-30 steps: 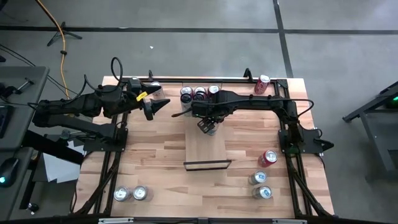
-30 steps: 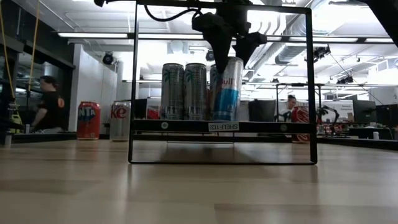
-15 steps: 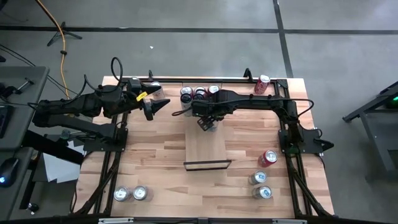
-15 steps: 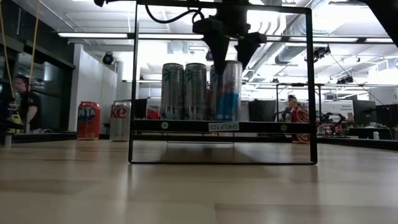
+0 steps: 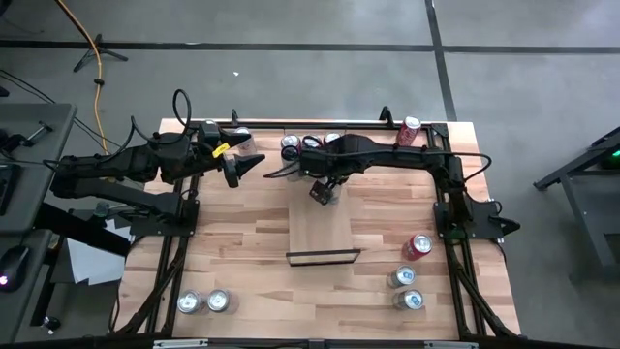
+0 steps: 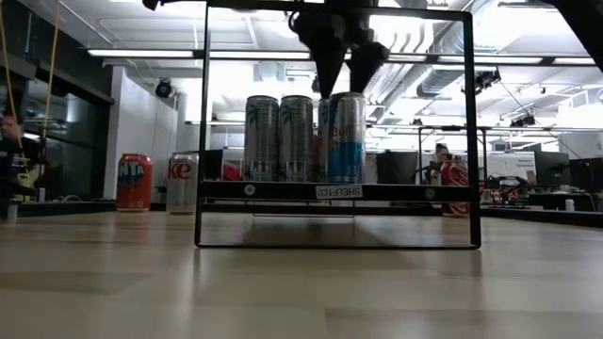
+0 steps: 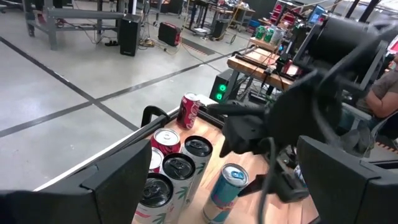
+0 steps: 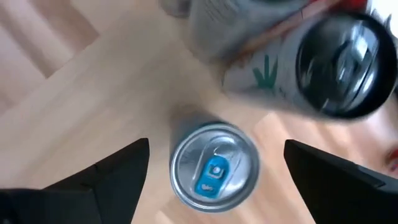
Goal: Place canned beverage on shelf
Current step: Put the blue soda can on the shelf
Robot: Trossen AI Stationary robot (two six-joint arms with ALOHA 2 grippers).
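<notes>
The right gripper [image 8: 211,158] hung directly above the blue-and-silver can [image 8: 214,168], its fingers [image 8: 106,177] spread wide to either side and gripping nothing; in the low view its tips [image 6: 337,71] stood just over the can's rim [image 6: 344,97]; the can [image 6: 342,137] stood upright and free on the far end of the shelf [image 5: 323,231], just beside two palm-printed cans [image 6: 279,137].

Risk, as judged: the fingers sat close enough to the rim that a sideways or tilted lift could clip it and topple the can into its neighbours, or knock it off the board edge; a straight upward withdrawal would avoid this.

The can was tall and slim, silver with blue panels and red lettering, its top bright with a blue pull tab [image 8: 211,174]; no dent was visible.

The left gripper [image 5: 244,165] waited, fingers apart and empty, over the table's far left, well apart from the shelf.
</notes>
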